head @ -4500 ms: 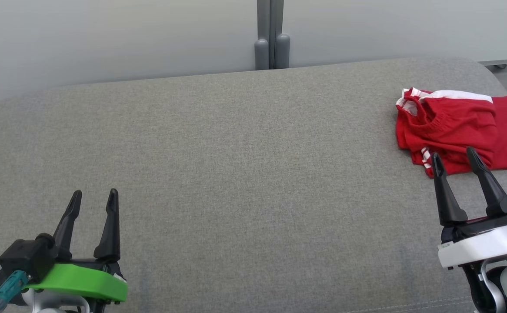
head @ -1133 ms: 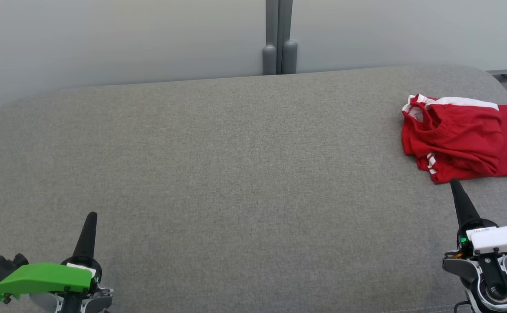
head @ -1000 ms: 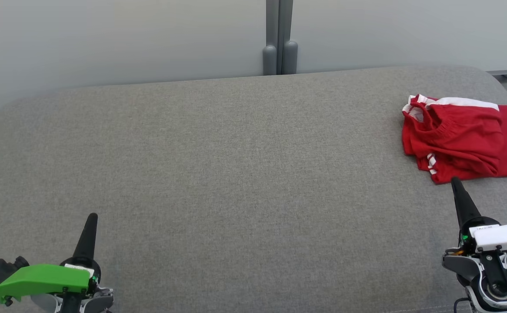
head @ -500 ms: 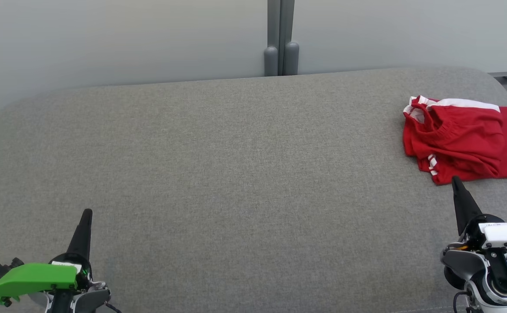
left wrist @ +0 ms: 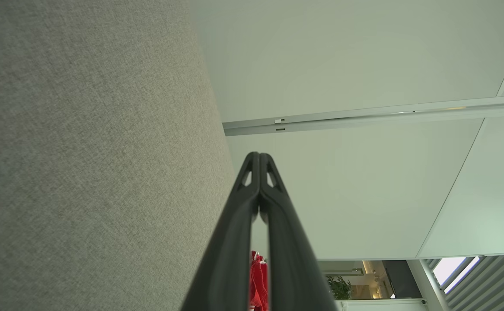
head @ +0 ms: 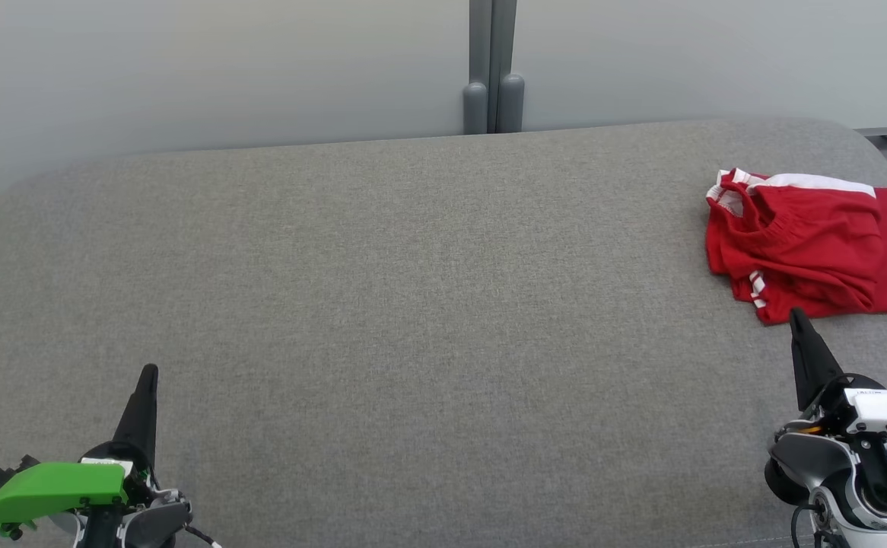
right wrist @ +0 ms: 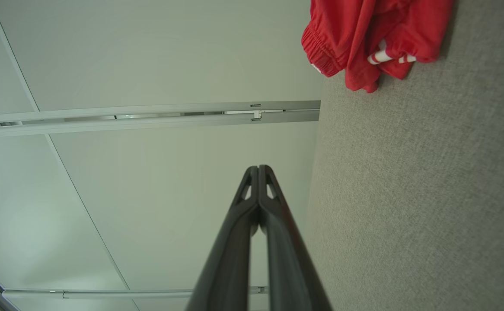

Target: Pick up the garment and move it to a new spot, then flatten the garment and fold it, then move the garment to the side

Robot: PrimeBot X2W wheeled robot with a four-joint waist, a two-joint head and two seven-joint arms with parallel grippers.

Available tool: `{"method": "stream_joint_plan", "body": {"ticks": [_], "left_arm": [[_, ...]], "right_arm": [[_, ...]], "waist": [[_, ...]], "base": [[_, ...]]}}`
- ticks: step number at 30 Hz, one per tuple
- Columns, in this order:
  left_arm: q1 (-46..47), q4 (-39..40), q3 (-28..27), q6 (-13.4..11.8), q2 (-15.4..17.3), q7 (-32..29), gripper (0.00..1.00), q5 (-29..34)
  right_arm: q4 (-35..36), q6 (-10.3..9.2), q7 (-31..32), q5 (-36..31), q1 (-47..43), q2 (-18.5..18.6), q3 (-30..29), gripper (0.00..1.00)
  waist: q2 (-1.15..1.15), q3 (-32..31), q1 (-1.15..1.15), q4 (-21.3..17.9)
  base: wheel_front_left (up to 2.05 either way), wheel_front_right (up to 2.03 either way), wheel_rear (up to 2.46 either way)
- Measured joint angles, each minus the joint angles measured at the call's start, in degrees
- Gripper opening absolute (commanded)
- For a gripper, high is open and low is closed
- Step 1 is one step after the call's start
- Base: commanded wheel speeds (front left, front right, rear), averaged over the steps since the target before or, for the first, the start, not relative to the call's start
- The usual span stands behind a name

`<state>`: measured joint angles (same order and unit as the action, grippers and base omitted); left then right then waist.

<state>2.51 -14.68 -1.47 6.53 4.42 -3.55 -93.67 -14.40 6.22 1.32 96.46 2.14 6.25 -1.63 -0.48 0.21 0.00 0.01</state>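
Reads as the closing step: parking both arms along the near edge of the grey padded surface, judging the fold as done. To do it well, draw the left gripper and the right gripper straight back toward that near edge, low but clear of the cover, with no sideways sweep. Mind the right one most: ends just short of the near hem of the red garment. Avoid any forward drift there, for fear of snagging and undoing the fold. Leave the garment alone at the right edge, toward the far right corner. Lies there as a compact, somewhat rumpled bundle with white trim along its far side. Cannot tell whether hanging over that edge. Look for loose layers before calling it finished.

On pose, at the near left corner: left gripper rolled onto its side, fingers pressed together into one dark spike, holding nothing, pointing toward the far edge. Same at the near right corner: rolled sideways, pinched fully closed, empty, tip aimed at the garment. In each wrist view, tips meeting with no gap, padded surface to one side, pale wall panels beyond.
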Motion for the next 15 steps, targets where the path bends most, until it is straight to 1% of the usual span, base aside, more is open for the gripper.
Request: {"method": "stream_joint_plan", "body": {"ticks": [2,15], "left_arm": [[0.0,-0.1,0.0,0.0,0.0,0.0,0.00,0.0],[0.0,-0.6,0.0,0.0,0.0,0.0,0.00,0.0]], "right_arm": [[-0.1,0.27,0.0,0.0,0.0,0.0,0.0,0.00],[-0.5,0.30,0.3,0.0,0.3,0.0,-0.1,0.00]], "waist": [[0.00,0.0,0.00,0.0],[0.00,0.0,0.00,0.0]], "base": [[0.00,0.00,0.00],[0.00,0.00,0.00]]}}
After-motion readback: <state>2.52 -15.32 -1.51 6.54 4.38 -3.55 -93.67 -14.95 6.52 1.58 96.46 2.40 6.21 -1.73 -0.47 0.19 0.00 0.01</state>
